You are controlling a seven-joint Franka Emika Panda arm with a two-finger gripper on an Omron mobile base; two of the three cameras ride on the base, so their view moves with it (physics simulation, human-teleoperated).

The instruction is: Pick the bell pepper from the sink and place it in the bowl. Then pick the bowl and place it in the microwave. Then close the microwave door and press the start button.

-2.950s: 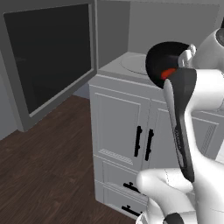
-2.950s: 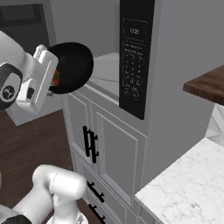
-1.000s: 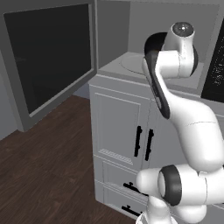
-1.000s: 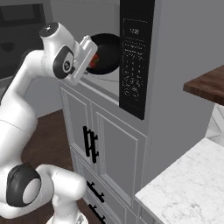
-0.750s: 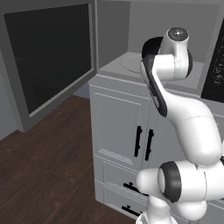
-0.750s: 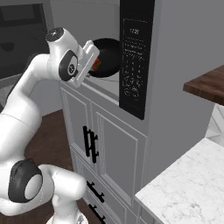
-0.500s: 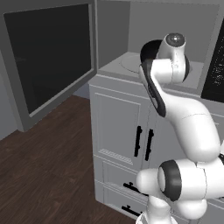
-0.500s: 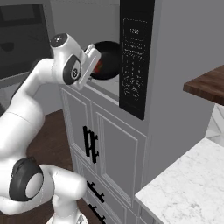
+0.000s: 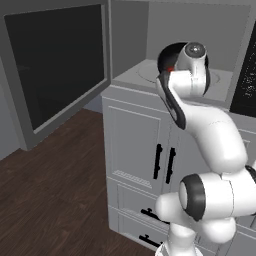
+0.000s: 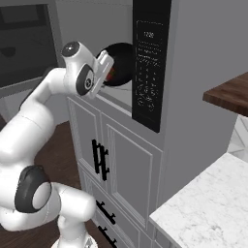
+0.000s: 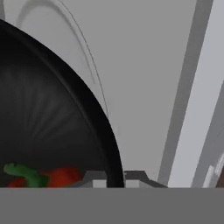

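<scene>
bowl glossy black, faint pale radial streaks inside. bell pepper bright red, green stem. microwave cavity plain mid grey, turntable paler grey with thin darker ring line. microwave door grey frame, near-black glass. control panel black, small white digits and button marks. cabinet doors light grey, black bar handles. drawers below same grey, black pulls. floor dark brown wood planks. bench at lower right white marble, grey veining. shelf at right edge dark brown wood. arm white, dark grey joints.
</scene>
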